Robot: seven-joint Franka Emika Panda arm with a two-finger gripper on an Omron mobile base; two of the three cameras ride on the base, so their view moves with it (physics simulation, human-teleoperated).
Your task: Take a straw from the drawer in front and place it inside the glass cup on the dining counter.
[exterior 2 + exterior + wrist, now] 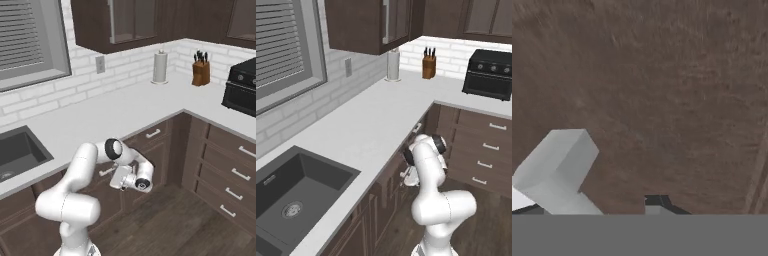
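Observation:
My gripper is pressed close against the dark-brown drawer front just under the white worktop, to the right of the sink. In the hand view the wood is very near. The drawer's silver bar handle slants up from the lower left, and one dark fingertip shows to its right with a gap between them. The other fingertip is hidden behind the handle, so I cannot tell whether the jaws hold the bar. The straw, the glass cup and the dining counter are out of view.
A dark sink is sunk in the worktop at left. At the back stand a paper towel roll, a knife block and a black oven. A stack of drawers lines the right wall above the wooden floor.

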